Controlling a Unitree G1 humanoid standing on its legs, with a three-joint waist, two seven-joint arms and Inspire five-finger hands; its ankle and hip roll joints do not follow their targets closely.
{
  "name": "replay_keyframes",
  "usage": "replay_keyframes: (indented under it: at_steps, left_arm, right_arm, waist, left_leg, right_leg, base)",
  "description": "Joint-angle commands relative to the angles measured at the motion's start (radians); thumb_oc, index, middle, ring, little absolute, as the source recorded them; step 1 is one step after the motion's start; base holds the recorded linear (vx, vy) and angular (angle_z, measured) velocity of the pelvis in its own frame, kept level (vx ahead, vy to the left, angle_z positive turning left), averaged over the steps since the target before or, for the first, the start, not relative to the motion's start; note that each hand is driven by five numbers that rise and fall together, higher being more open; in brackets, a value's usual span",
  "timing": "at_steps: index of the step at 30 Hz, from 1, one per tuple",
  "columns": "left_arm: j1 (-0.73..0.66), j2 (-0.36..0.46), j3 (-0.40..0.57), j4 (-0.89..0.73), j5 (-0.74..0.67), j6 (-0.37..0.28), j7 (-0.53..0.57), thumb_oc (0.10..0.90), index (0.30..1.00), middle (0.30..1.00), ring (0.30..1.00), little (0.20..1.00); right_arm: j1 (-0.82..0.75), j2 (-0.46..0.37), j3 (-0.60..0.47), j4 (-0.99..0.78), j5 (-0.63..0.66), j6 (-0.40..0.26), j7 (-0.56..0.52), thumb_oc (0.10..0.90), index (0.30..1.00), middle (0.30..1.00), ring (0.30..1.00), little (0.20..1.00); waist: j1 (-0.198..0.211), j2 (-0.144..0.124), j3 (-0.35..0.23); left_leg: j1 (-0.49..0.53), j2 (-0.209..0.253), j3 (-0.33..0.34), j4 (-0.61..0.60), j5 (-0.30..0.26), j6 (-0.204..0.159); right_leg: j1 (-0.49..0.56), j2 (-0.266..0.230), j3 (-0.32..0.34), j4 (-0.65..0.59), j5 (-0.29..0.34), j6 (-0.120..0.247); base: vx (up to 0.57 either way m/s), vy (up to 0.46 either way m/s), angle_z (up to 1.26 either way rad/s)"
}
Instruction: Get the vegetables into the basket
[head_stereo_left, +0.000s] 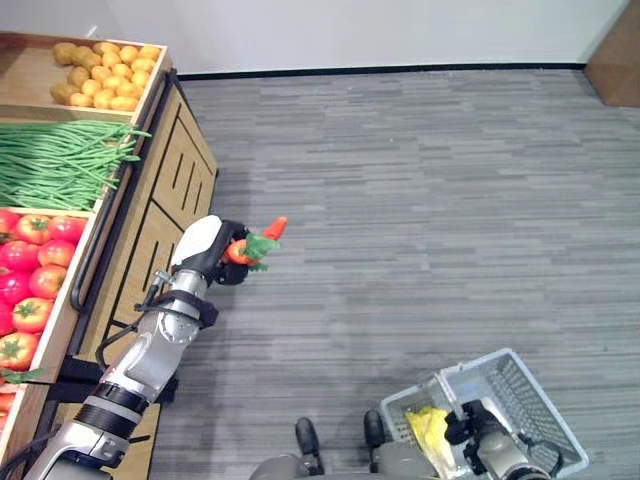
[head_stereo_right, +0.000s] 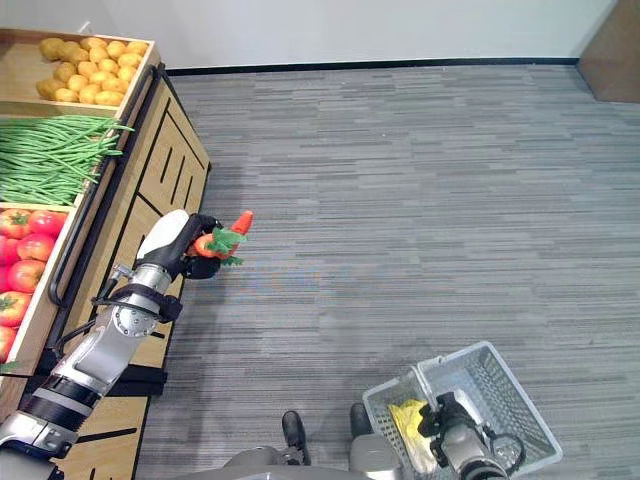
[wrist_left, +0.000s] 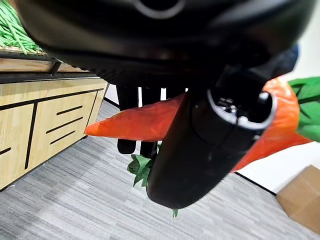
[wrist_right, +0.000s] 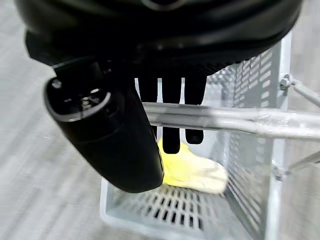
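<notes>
My left hand (head_stereo_left: 205, 255) is shut on orange carrots (head_stereo_left: 272, 229) with green leaves, held above the grey floor just off the wooden stand's corner. In the left wrist view the thumb (wrist_left: 200, 150) crosses the carrots (wrist_left: 135, 125), whose tip sticks out to one side. At the lower right, my right hand (head_stereo_left: 478, 425) is shut on the metal handle (wrist_right: 225, 120) of a grey plastic basket (head_stereo_left: 530, 400). A yellow vegetable (wrist_right: 195, 172) lies in the basket's bottom, and it also shows as the yellow vegetable (head_stereo_right: 408, 418) from above.
A wooden produce stand (head_stereo_left: 165, 190) runs along the left, with potatoes (head_stereo_left: 105, 72), green beans (head_stereo_left: 55, 160) and tomatoes (head_stereo_left: 30, 270) in its bins. A brown box (head_stereo_left: 615, 60) stands at the far right by the wall. Open grey floor (head_stereo_left: 420, 220) lies between stand and basket.
</notes>
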Motion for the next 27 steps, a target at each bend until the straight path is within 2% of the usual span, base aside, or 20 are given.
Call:
replay_keyframes:
  at_steps: [1,6,11,17,21,22,27]
  left_arm:
    - [-0.139,0.025,-0.027,-0.029,0.077,-0.073,0.005,0.400,0.300,0.300,0.300,0.300]
    - [-0.215,-0.013,-0.148,0.017,0.157,-0.073,-0.031,0.400,0.300,0.300,0.300,0.300]
    - [-0.257,-0.054,-0.211,0.079,0.211,-0.066,-0.041,0.400,0.300,0.300,0.300,0.300]
    - [-0.298,-0.151,-0.303,0.158,0.276,-0.062,-0.058,0.400,0.300,0.300,0.300,0.300]
    - [-0.313,-0.227,-0.352,0.235,0.282,-0.061,-0.057,0.400,0.300,0.300,0.300,0.300]
    - [-0.320,-0.266,-0.379,0.283,0.302,-0.056,-0.062,0.400,0.300,0.300,0.300,0.300]
    - [-0.334,-0.350,-0.426,0.390,0.335,-0.049,-0.060,0.400,0.300,0.300,0.300,0.300]
  right_arm:
    - [-0.117,-0.029,0.030,-0.085,0.054,-0.047,-0.042,0.400,0.300,0.300,0.300,0.300]
    - [-0.214,-0.041,0.058,-0.240,0.090,-0.054,-0.062,0.400,0.300,0.300,0.300,0.300]
    - [-0.261,-0.041,0.083,-0.332,0.098,-0.055,-0.066,0.400,0.300,0.300,0.300,0.300]
    - [-0.340,-0.024,0.137,-0.410,0.094,-0.057,-0.067,0.400,0.300,0.300,0.300,0.300]
    - [-0.406,-0.009,0.180,-0.422,0.086,-0.064,-0.079,0.400,0.300,0.300,0.300,0.300]
    - [-0.428,0.004,0.199,-0.449,0.091,-0.070,-0.076,0.400,0.300,0.300,0.300,0.300]
    - [-0.440,0.030,0.245,-0.498,0.098,-0.077,-0.061,0.400,0.300,0.300,0.300,0.300]
  waist:
    - [0.006,-0.032,-0.050]
    - [0.001,-0.026,-0.054]
    - [-0.001,-0.023,-0.055]
    - [-0.005,-0.007,-0.056]
    - [-0.008,0.011,-0.056]
    - [-0.013,0.023,-0.054]
    - [-0.026,0.038,-0.053]
  left_leg:
    - [0.028,-0.006,0.011,0.102,-0.175,0.012]
    - [0.039,0.002,0.000,0.094,-0.167,0.003]
    - [0.043,0.008,-0.007,0.092,-0.161,-0.005]
    - [0.043,0.019,-0.012,0.092,-0.154,-0.016]
    - [0.045,0.021,-0.011,0.092,-0.150,-0.022]
    - [0.043,0.022,-0.009,0.091,-0.146,-0.025]
    - [0.042,0.024,-0.007,0.092,-0.142,-0.029]
  right_leg:
    - [-0.032,-0.059,-0.026,0.058,-0.051,0.075]
    - [-0.022,-0.054,-0.039,0.053,-0.061,0.064]
    - [-0.015,-0.048,-0.048,0.050,-0.068,0.054]
    - [-0.008,-0.038,-0.057,0.043,-0.073,0.042]
    - [0.000,-0.037,-0.061,0.034,-0.071,0.037]
    - [0.002,-0.037,-0.062,0.031,-0.070,0.036]
    - [0.000,-0.035,-0.060,0.033,-0.074,0.030]
  base:
    - [0.04,-0.037,-0.13]
    - [0.01,-0.060,-0.01]
    - [0.00,-0.084,0.04]
    - [-0.01,-0.080,0.09]
    - [-0.01,-0.067,0.01]
    - [-0.01,-0.041,-0.02]
    - [-0.01,-0.040,-0.01]
